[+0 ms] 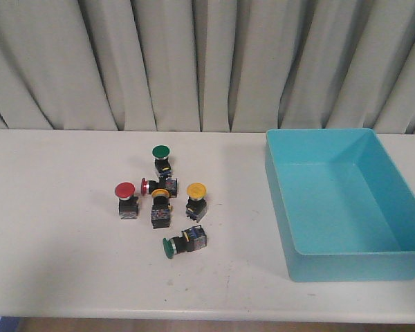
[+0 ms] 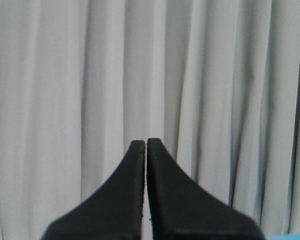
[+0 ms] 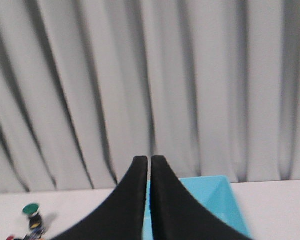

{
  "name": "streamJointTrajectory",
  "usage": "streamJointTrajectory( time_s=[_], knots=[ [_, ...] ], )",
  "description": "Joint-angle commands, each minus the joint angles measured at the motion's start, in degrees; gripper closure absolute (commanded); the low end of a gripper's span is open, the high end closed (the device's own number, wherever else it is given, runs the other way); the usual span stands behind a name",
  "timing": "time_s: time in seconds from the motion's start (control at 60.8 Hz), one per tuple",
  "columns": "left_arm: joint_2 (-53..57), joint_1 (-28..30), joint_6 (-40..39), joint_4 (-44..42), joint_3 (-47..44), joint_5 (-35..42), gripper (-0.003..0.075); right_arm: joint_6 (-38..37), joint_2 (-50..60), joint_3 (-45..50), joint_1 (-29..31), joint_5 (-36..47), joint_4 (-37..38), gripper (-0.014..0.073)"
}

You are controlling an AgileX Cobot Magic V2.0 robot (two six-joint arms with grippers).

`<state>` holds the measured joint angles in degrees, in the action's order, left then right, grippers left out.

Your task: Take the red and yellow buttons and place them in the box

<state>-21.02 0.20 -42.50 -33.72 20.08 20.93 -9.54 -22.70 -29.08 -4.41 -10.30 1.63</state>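
buttons clustered left of the box [image 1: 346, 207]
one red [image 1: 125, 191] and both yellow [image 1: 196, 189] upright, the other red on its side on the table [image 1: 55, 242], well apart from the box, beside green ones [image 1: 160, 151]; left gripper [image 2: 145, 145] and right gripper [image 3: 149, 161] pressed together, holding nothing, facing the curtain [image 1: 207, 62]

Each tool [image 2: 146, 142] [image 3: 150, 159] has smooth, black, tapering fingers.

White table [image 1: 55, 263]: button cluster [image 1: 162, 197] left, box [image 1: 346, 266] right.

Box [image 1: 346, 259]: smooth turquoise plastic, faint sheen. Table [image 1: 55, 263]: matt off-white, lightly scuffed. Curtain [image 1: 194, 62]: pleated grey cloth. Gripper fingers [image 2: 125, 200]: matt black.
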Motion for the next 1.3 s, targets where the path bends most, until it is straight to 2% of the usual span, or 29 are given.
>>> streamJointTrajectory(
  time_s=[0.0,0.181,0.329,0.461,0.559,0.642,0.74,0.921,1.053,1.283],
  knots=[
    [-7.11,-0.25,-7.44,-8.85,5.90,2.38,0.0709,3.70,-4.03,-2.46,-4.04,7.41,-1.07,0.0522],
    [-17.66,-0.25,-25.92,-23.40,11.78,3.18,0.0623,4.17,-7.30,-2.46,-9.97,13.34,-1.07,0.0337],
    [-23.58,-0.25,-38.76,-27.66,12.57,8.25,0.0456,4.11,-7.76,-2.46,-10.41,14.85,-1.15,0.0176],
    [-27.01,-0.20,-43.69,-25.13,12.57,11.44,0.0299,4.11,-7.76,-2.46,-10.41,14.73,-1.33,0.0100],
    [-29.18,-0.20,-42.02,-24.82,12.68,14.26,0.0228,4.11,-7.76,-2.46,-10.41,14.73,-1.32,0.0094],
    [-31.78,-0.25,-38.12,-28.15,14.44,15.74,0.0209,3.92,-7.76,-2.46,-10.41,14.73,-1.32,0.0094],
    [-36.02,-0.25,-39.20,-36.14,20.11,13.77,0.0209,3.93,-7.76,-2.46,-10.41,14.53,-1.32,0.0094],
    [-47.71,-0.25,-49.07,-56.77,32.88,11.30,0.0209,3.64,-7.76,-2.46,-10.41,12.80,-1.63,0.0094],
    [-57.25,-0.25,-55.76,-68.54,39.56,11.39,0.0209,3.51,-7.76,-2.46,-10.41,10.88,-1.63,0.0094],
    [-71.10,-0.80,-55.49,-68.56,44.90,11.32,0.0209,3.51,-7.76,-2.46,-10.41,9.45,-3.02,0.0094]
  ],
)
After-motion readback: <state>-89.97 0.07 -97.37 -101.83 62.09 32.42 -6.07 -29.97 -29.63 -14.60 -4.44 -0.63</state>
